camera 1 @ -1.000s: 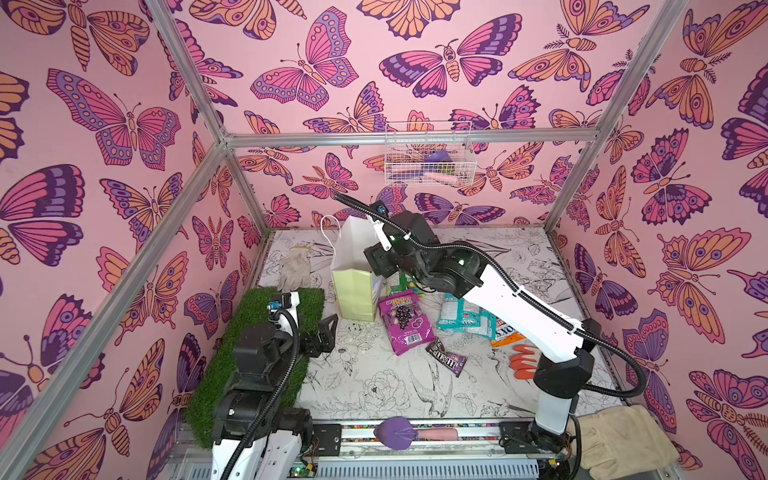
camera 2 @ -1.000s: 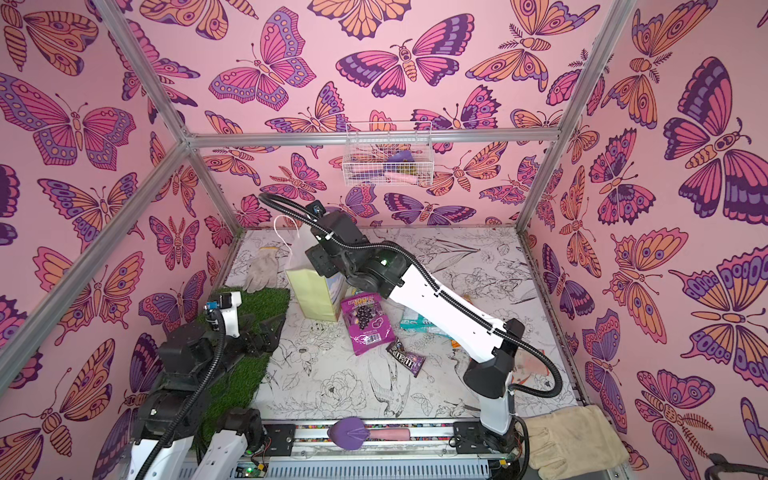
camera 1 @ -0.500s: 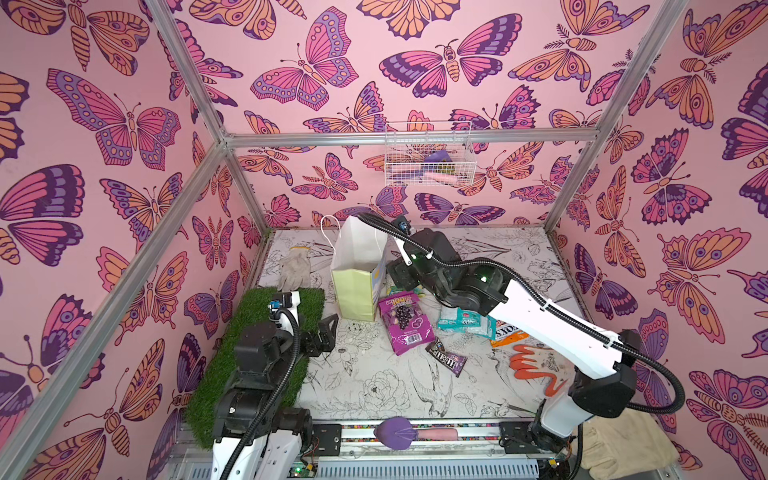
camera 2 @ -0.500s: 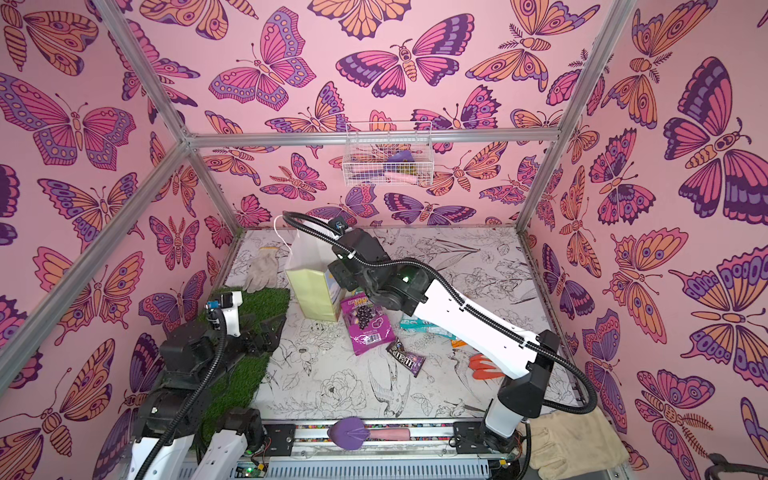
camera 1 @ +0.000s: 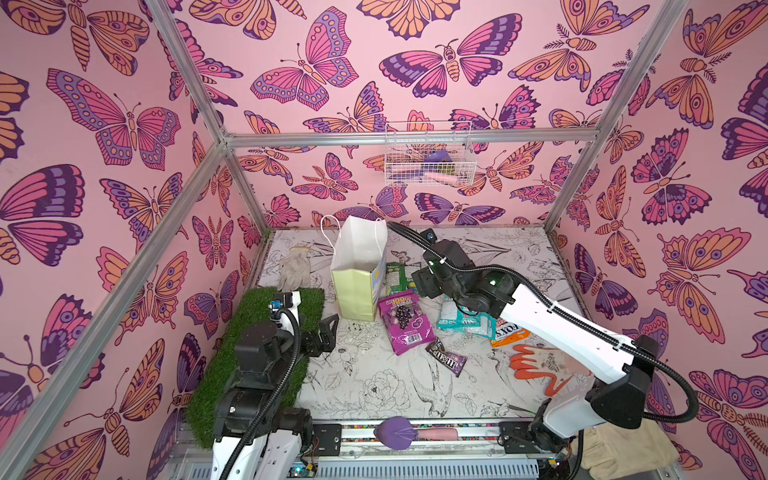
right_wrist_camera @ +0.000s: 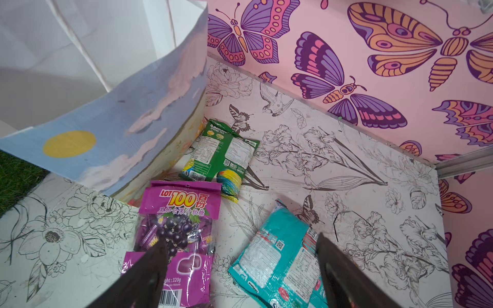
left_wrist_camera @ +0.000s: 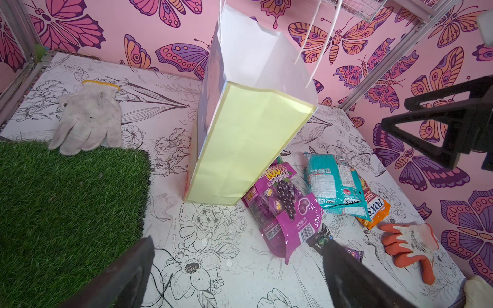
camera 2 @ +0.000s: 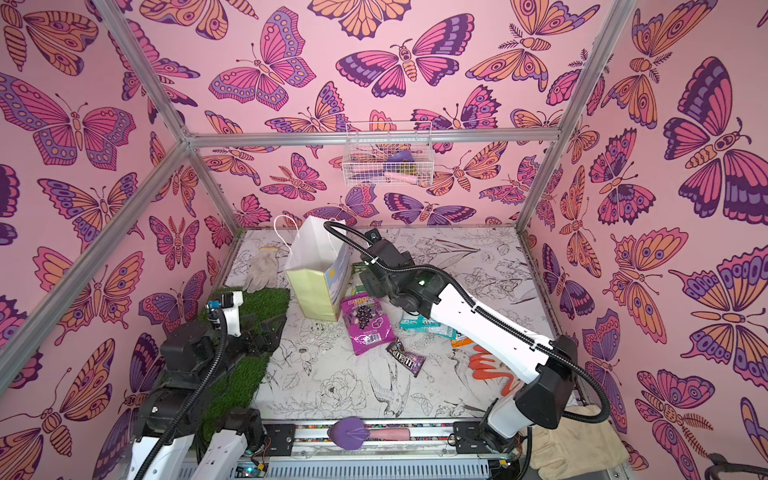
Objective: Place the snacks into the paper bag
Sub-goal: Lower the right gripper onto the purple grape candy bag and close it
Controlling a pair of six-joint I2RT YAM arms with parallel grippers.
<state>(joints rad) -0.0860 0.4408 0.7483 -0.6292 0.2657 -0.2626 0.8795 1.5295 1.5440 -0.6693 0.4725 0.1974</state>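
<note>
Hovering just beside the paper bag [camera 1: 358, 291], the right gripper [right_wrist_camera: 240, 241] is seen spread apart and empty above the purple grape pouch [right_wrist_camera: 178, 229] and a teal packet [right_wrist_camera: 280, 256]. The left gripper [left_wrist_camera: 238, 241] is parked wide apart, also empty. Every visible snack is left on the table [camera 1: 374, 395] and none is seen inside the upright bag, so the light, unbraced bag could be tipped by the arm on descent, or the slick pouch lost from a flat pinch.
</note>
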